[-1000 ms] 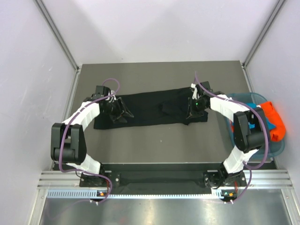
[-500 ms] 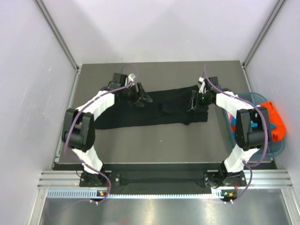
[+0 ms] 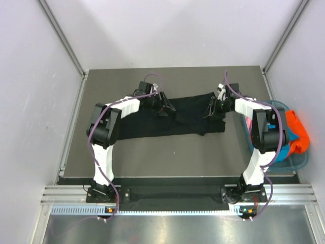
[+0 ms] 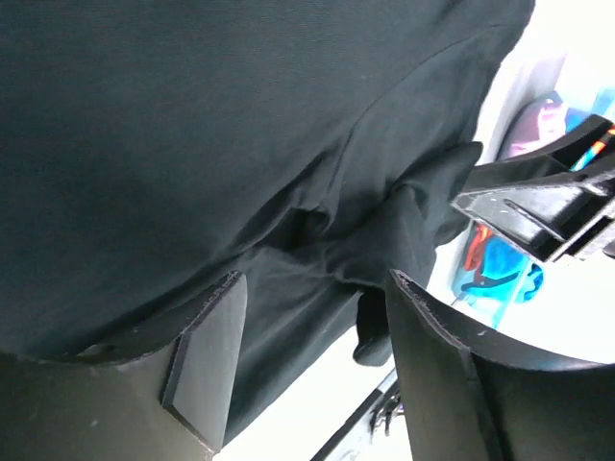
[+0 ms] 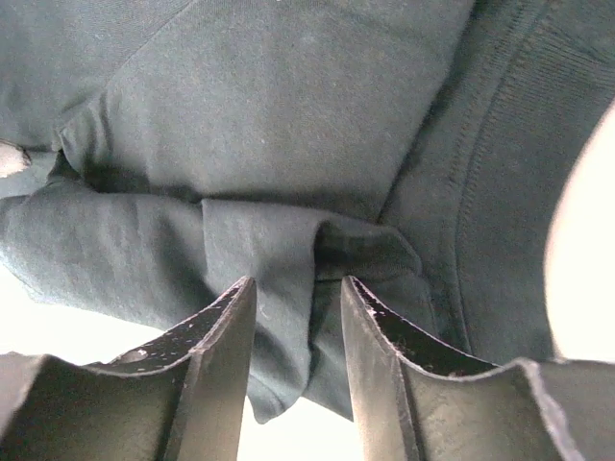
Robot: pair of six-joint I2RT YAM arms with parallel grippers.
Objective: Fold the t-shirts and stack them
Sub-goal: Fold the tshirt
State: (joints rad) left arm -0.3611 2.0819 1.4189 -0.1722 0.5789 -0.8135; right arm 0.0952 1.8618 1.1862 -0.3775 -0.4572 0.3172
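Note:
The black t-shirt [image 3: 147,127] lies as a long folded strip across the middle of the table. My left gripper [image 3: 165,107] is over its far edge near the middle. In the left wrist view the left gripper [image 4: 312,279] is open, with the black cloth [image 4: 192,125] bunched just beyond it. My right gripper [image 3: 212,109] is over the shirt's right end. In the right wrist view the right gripper [image 5: 296,283] is open, its jaws either side of a fold of black cloth [image 5: 269,115]. An orange shirt [image 3: 297,133] and a teal-blue one [image 3: 278,138] are in the basket.
A translucent blue-green basket [image 3: 299,165] hangs off the table's right edge, right of the right arm. Pale walls with metal posts stand on three sides. The dark table top [image 3: 167,157] shows bare in front of the shirt.
My left gripper has swept right along the shirt, from its left end to the far edge near the middle. My right gripper has shifted slightly farther back at the right end.

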